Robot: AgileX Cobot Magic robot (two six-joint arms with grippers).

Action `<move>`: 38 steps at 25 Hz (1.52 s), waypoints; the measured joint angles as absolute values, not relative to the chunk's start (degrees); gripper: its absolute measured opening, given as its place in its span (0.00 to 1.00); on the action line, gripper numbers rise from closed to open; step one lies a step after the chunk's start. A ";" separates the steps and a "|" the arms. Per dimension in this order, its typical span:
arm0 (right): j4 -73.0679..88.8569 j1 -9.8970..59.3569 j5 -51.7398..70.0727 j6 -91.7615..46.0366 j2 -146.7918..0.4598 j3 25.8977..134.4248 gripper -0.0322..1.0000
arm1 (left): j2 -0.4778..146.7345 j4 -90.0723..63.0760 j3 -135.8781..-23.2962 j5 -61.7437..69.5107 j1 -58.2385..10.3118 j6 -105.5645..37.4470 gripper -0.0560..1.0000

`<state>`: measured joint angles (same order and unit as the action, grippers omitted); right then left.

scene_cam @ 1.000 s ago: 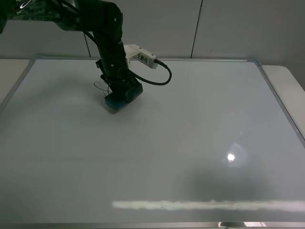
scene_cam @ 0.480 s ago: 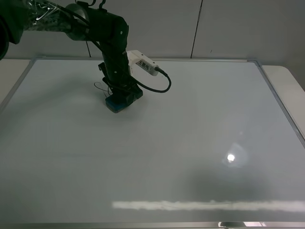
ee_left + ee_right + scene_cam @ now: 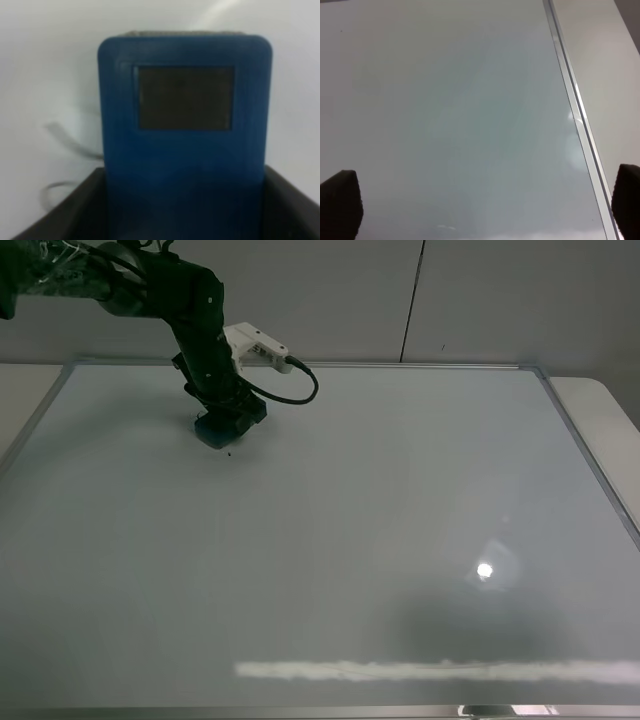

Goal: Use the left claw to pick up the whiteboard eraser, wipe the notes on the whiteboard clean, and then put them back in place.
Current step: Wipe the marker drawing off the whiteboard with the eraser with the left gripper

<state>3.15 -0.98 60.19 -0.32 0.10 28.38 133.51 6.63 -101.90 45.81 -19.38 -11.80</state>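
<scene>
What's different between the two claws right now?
The left claw is shut on the blue whiteboard eraser; the right claw is open and empty. The left holds the eraser down on the whiteboard near its far left corner; the right hangs above it by its silver frame. Both are over the same board.

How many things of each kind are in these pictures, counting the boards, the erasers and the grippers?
whiteboard: 1
whiteboard eraser: 1
grippers: 2 (left gripper, right gripper)
Total: 4
</scene>
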 joint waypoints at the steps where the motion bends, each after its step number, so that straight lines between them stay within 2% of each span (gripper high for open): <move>1: 3.15 -0.98 60.19 -0.32 0.10 28.38 0.99 | 133.51 6.58 -101.97 45.74 -18.14 -11.88 0.58; 10: 3.15 -0.98 60.19 -0.32 0.10 28.38 0.99 | 133.51 5.74 -102.36 47.40 -8.73 -13.07 0.58; 15: 3.15 -0.98 60.19 -0.32 0.10 28.38 0.99 | 133.51 3.67 -102.47 47.68 -8.22 -15.14 0.58; 20: 3.15 -0.98 60.19 -0.32 0.10 28.38 0.99 | 133.51 3.38 -102.53 48.01 -10.66 -17.03 0.58; 31: 3.15 -0.98 60.19 -0.32 0.10 28.38 0.99 | 133.69 1.34 -102.53 47.22 -22.86 -17.18 0.58; 38: 3.15 -0.98 60.19 -0.32 0.10 28.38 0.99 | 133.85 0.37 -102.53 46.29 -23.19 -17.18 0.58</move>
<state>3.15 -0.98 60.19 -0.32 0.10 28.38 133.85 0.37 -102.53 46.29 -23.19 -17.18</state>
